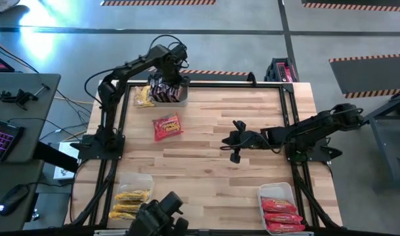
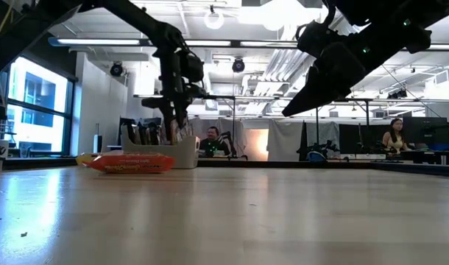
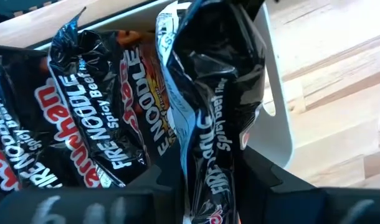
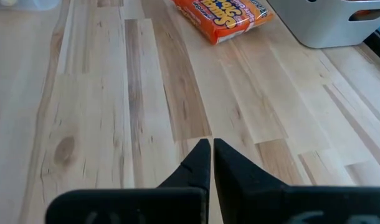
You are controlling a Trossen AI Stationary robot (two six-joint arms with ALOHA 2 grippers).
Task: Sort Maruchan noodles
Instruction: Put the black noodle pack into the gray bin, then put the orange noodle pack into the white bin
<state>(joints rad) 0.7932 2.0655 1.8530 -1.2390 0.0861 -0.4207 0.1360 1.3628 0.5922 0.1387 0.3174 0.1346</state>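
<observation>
Dangling over the bin [image 1: 181, 99], upper left, left gripper [image 3: 209, 180] jaws clamp a black packet [image 3: 209, 106]; crinkly plastic might snag on release. Right gripper [image 4: 212, 155] jaws together, mid-table.

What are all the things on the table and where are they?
Black noodle packets: several, black, in the far bin; one held over it.
Red packet: one, red-orange, loose on the table near the far bin.
Yellow packet: one, yellow, on the table beside the far bin.
Yellow packets: several, yellow, in the near left bin.
Red packets: several, red, in the near right bin.
Left gripper: over the far bin, gripping the black packet.
Right gripper: shut, empty, above mid-table.
</observation>
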